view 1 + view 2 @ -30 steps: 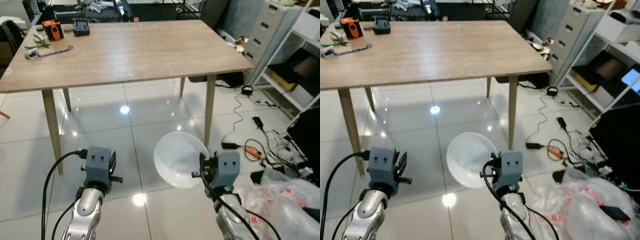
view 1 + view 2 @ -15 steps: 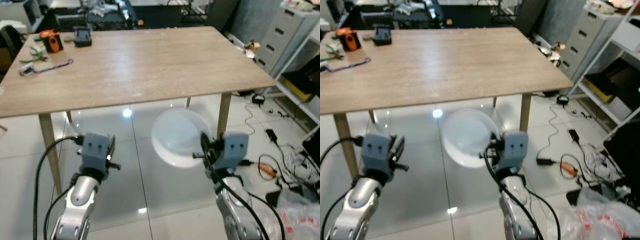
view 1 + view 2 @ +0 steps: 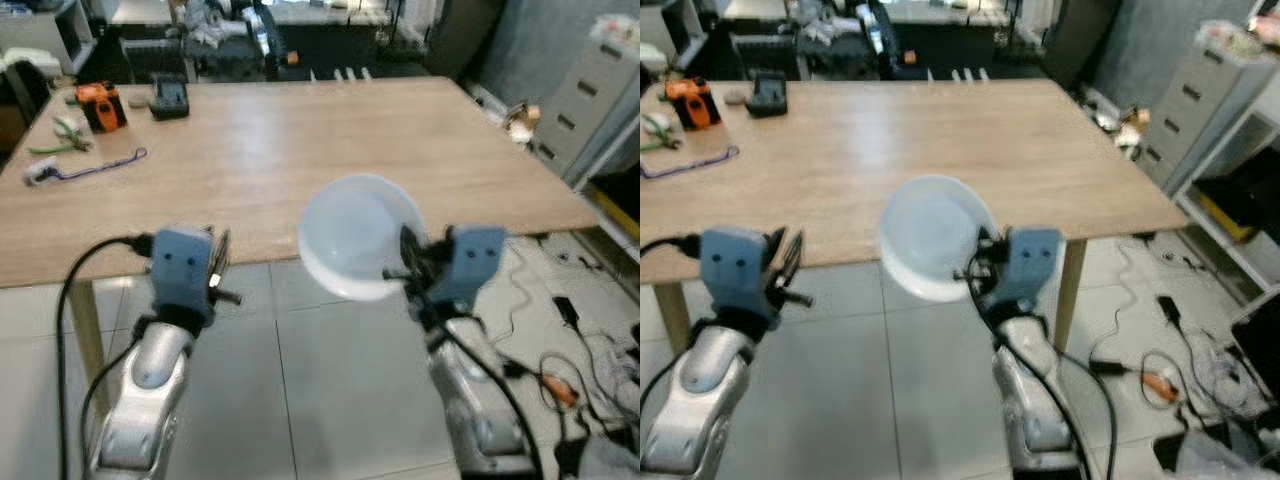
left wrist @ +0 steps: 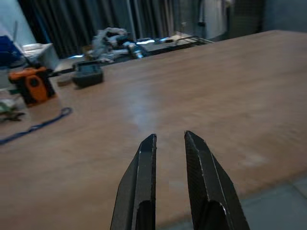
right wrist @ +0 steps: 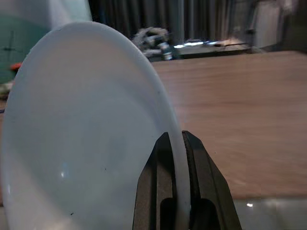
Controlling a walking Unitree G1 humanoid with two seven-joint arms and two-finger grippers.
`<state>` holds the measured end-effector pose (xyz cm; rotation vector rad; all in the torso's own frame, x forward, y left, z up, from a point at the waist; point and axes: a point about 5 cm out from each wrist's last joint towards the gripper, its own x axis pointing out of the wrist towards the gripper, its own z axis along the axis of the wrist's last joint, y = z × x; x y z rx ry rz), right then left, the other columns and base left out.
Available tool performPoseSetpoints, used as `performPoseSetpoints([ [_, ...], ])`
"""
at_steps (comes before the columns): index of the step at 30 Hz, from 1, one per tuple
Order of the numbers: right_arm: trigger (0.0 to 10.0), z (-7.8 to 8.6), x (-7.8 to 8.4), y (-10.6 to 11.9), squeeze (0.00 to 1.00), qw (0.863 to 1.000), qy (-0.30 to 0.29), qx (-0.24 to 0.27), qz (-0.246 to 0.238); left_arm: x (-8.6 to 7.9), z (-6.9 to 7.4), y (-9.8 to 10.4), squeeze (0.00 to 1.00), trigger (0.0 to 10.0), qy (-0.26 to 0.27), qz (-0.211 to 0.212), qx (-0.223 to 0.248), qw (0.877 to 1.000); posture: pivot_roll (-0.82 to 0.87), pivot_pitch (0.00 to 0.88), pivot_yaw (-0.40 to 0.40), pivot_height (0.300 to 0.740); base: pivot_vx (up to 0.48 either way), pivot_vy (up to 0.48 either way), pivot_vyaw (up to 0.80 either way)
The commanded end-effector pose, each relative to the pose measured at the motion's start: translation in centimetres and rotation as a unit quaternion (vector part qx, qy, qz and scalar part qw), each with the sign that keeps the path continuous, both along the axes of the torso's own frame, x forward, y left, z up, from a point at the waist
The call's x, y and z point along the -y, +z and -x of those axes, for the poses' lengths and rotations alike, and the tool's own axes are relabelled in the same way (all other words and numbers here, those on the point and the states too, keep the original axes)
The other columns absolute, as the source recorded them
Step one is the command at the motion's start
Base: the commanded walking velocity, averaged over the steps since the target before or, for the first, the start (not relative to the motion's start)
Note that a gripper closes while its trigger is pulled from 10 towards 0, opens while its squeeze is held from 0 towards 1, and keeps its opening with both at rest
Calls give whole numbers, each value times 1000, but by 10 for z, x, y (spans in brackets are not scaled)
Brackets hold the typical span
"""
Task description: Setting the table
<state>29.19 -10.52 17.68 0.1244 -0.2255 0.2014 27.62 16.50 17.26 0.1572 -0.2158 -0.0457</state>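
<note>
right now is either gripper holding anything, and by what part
The right gripper is shut on the rim of the round white bowl, near the wooden table. The left gripper holds nothing.

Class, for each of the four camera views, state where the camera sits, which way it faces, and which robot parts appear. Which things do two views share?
Left eye, right eye: head, looking down at the table; both arms, white bowl.
Left wrist: along the left pincer, across the tabletop toward the orange tool.
Right wrist: along the right pincer, clamping the bowl's rim.
Shared: table, bowl.
</note>
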Motion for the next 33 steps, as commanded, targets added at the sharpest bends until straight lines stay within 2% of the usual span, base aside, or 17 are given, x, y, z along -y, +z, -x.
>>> performPoseSetpoints([
  [1, 10000, -2, 5, -3, 0, 1000, -11, -12, 2, 4, 2, -1, 0, 10000, -5, 7, -7, 1000, -50, 21, 26, 740, 480, 0, 0],
  [25, 10000, -3, 4, -7, 0, 1000, -9, -26, 5, 6, 2, -2, 0, 10000, -4, 11, -20, 1000, -45, 21, 29, 740, 480, 0, 0],
  [33, 10000, -4, 8, -8, 0, 999, -5, -31, 19, 10, 4, -7, 0, 10000, -29, 7, -41, 999, -46, 15, 32, 740, 83, 0, 0],
])
